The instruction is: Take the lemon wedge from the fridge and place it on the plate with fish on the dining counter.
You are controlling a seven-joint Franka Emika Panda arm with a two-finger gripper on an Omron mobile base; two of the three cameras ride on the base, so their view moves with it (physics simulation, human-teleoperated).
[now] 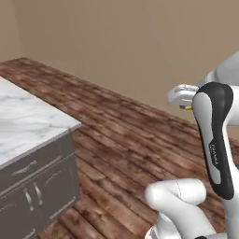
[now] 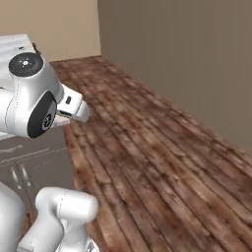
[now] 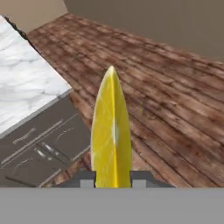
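The fingers [image 3: 113,178] are closed on the lemon wedge [image 3: 111,131], one at each side of its base, so the wedge stands between them with its point reaching away from the hand; that pinch looks meant to keep it from slipping during travel. Below and to one side of the fingers lies a marble bench [image 3: 26,94] over grey cabinets [image 3: 41,148], its corner just short of the wedge. Beyond the tip stretches wooden floor [image 3: 175,87], then a bare wall [image 3: 175,22]. Judging by this, the carry toward the plate is under way, with no plate ahead yet.
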